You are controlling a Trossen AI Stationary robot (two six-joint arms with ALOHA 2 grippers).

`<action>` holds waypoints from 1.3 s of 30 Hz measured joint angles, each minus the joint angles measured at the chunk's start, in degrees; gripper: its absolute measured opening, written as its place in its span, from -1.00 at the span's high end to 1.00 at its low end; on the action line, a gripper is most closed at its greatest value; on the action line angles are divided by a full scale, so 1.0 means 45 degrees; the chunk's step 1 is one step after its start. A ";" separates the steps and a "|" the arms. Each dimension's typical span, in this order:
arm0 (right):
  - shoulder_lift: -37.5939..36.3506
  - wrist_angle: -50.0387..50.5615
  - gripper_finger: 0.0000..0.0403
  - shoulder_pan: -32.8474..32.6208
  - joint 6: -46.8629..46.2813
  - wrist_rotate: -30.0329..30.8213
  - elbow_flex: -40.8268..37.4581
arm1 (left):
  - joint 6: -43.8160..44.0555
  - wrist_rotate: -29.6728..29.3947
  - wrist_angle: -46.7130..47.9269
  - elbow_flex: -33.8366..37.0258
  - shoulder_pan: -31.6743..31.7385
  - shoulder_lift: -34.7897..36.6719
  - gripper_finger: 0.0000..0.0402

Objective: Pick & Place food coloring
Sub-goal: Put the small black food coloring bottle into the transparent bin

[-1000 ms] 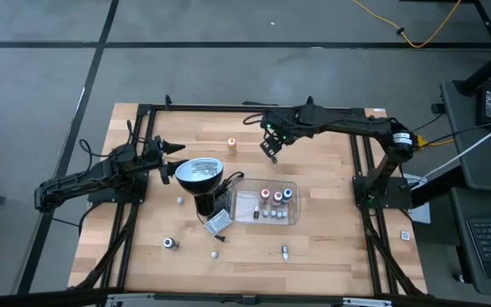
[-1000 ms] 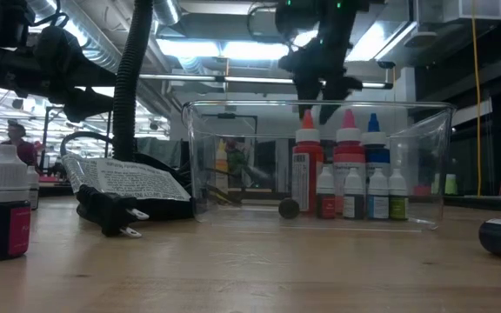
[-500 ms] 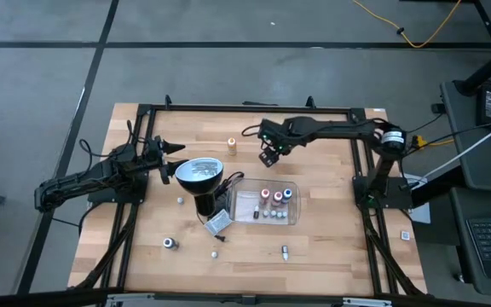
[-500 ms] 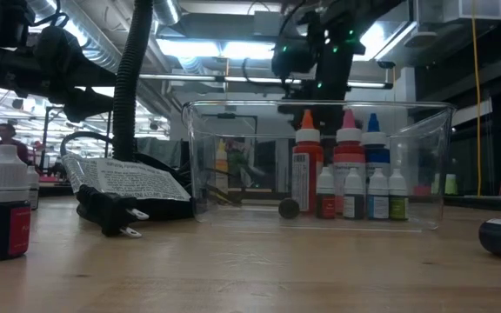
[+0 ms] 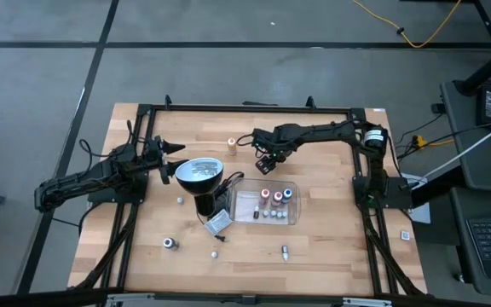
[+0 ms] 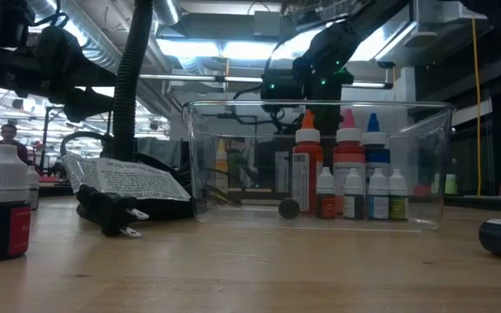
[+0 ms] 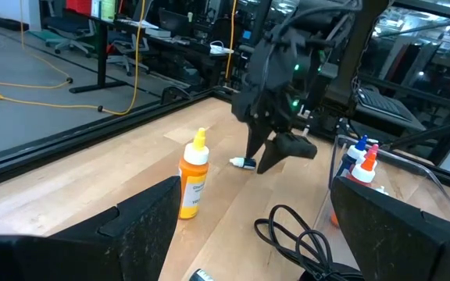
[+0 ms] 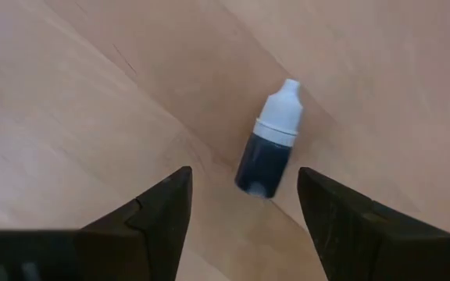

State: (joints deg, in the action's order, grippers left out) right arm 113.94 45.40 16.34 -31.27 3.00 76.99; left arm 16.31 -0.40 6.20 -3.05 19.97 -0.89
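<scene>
Lying between the right claw's (image 8: 241,207) fingers: dark bottle (image 8: 266,148).

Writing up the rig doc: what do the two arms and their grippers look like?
Both arms are dark, slender and jointed. The right arm has a pale band near its shoulder joint, and green indicator lights glow on its wrist. Each gripper has two flat, black, wedge-shaped fingers: right gripper, left gripper. The left arm is black all over.
</scene>
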 joint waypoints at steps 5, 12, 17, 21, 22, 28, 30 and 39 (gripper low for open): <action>0.0283 -0.0135 -0.07 0.0063 -0.0019 -0.0091 0.0000 | -0.0002 0.0000 0.0000 0.0001 0.0005 0.0000 -0.60; 0.0304 -0.0237 0.19 0.0170 -0.0093 -0.0276 0.0000 | 0.0001 0.0000 0.0002 0.0001 0.0004 -0.0004 -0.60; 0.0304 -0.0563 0.50 0.0168 -0.0475 -0.0271 0.0000 | -0.0002 0.0000 0.0000 0.0000 0.0000 0.0000 -0.60; 0.0298 -0.0615 0.71 0.0165 -0.0608 -0.0267 0.0005 | -0.0002 0.0000 0.0003 0.0000 0.0003 0.0000 -0.60; 0.0294 -0.0610 0.72 0.0165 -0.0571 -0.0267 0.0010 | -0.0002 0.0000 0.0001 0.0001 0.0004 -0.0001 -0.60; -0.0055 0.0107 0.71 0.0165 -0.0335 -0.0268 0.0010 | -0.0002 0.0000 0.0000 -0.0001 0.0002 -0.0002 -0.60; -0.0381 0.0566 0.67 0.0165 -0.0326 -0.0173 0.0010 | -0.0001 0.0002 0.0000 0.0000 0.0002 -0.0003 -0.60; -0.2722 0.0828 0.72 0.0162 0.0084 0.0093 0.0010 | 0.0002 0.0000 0.0000 -0.0004 0.0002 0.0000 -0.60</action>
State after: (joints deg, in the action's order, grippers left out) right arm 101.69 49.12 17.07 -30.89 3.42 77.03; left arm 16.32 -0.40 6.20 -3.07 19.98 -0.89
